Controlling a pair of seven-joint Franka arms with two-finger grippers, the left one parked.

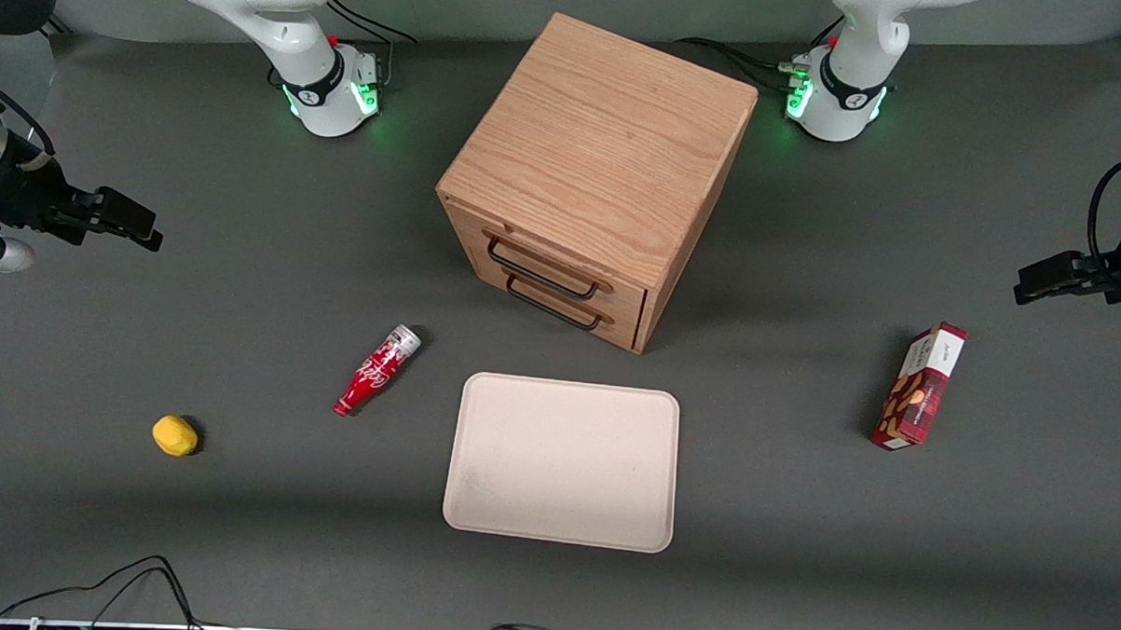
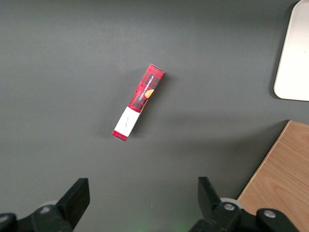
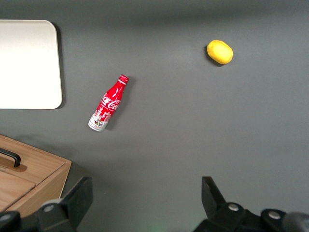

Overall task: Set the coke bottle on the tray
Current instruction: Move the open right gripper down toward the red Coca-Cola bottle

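Note:
The coke bottle (image 1: 377, 369) lies on its side on the dark table, silver base toward the wooden cabinet and red neck toward the front camera. It lies beside the beige tray (image 1: 563, 460), a short gap apart. The tray has nothing on it. Both also show in the right wrist view: the bottle (image 3: 108, 104) and a corner of the tray (image 3: 26, 63). My gripper (image 1: 144, 230) hangs above the table toward the working arm's end, well apart from the bottle and farther from the front camera than it. Its fingers (image 3: 83, 193) stand wide apart and hold nothing.
A wooden two-drawer cabinet (image 1: 603, 167) stands close to the tray, farther from the front camera, drawers shut. A yellow lemon (image 1: 175, 435) lies toward the working arm's end. A red snack box (image 1: 920, 386) lies toward the parked arm's end. Cables run along the table's front edge.

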